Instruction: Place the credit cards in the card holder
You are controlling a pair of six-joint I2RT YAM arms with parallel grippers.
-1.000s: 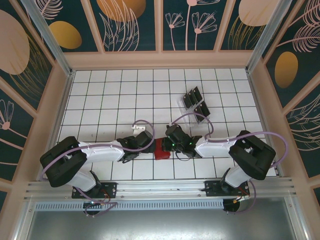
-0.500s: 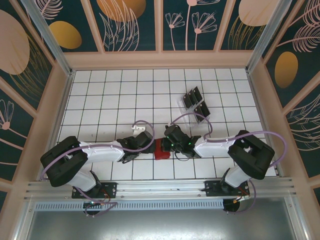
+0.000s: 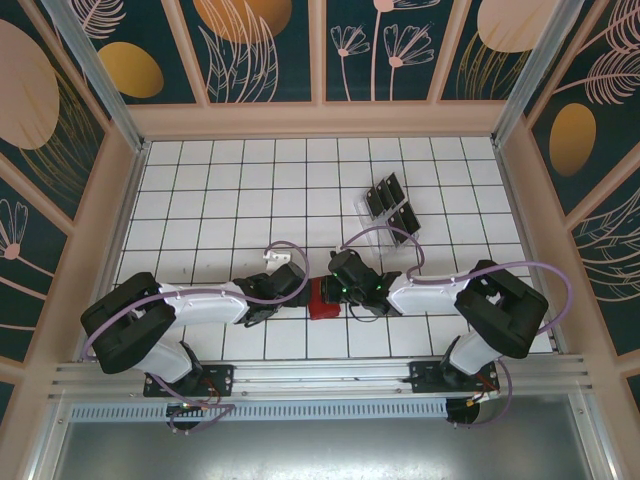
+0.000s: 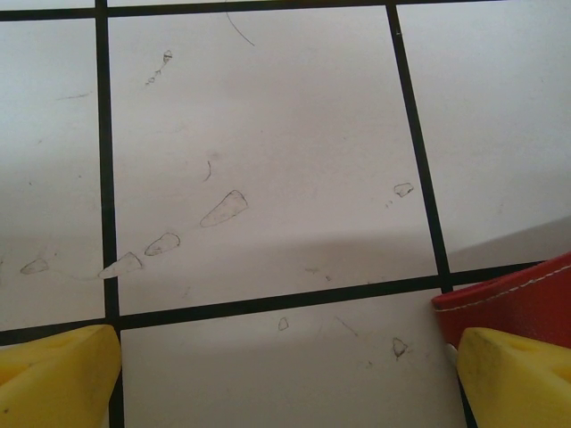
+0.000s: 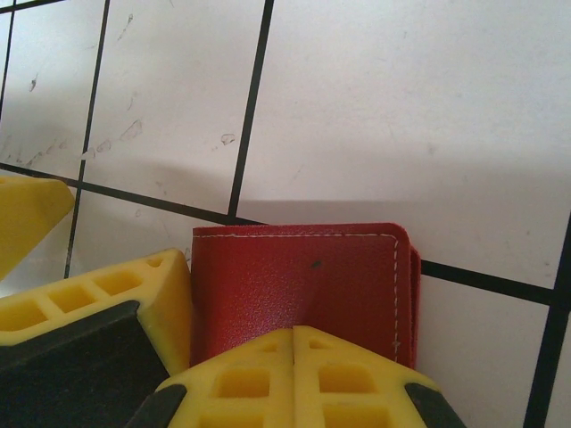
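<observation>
- The left arm (image 3: 200,300) lies low over the surface (image 3: 210,190), stretched from its base at the near left edge rightward to the middle, with its wrist just left of the wallet (image 3: 322,298)
- The left jaws stand wide: in the left wrist view one yellow finger (image 4: 53,379) sits bottom left and the other bottom right, with bare tile between them; the wallet's corner is hard against the bottom-right one, and I cannot tell if they touch
- The right arm (image 3: 440,290) is bent at an elbow near the right edge and reaches leftward, its wrist low at the wallet's right side
- The right jaws are closed tip to tip, their fingers (image 5: 348,374) over the wallet's near edge; I cannot tell if any flap is pinched
- The wallet lies flat and folded shut between the two wrists, near the front middle
- The cards (image 3: 392,205) stand in a clear tray (image 3: 362,212) farther back and right, well apart from both jaws
</observation>
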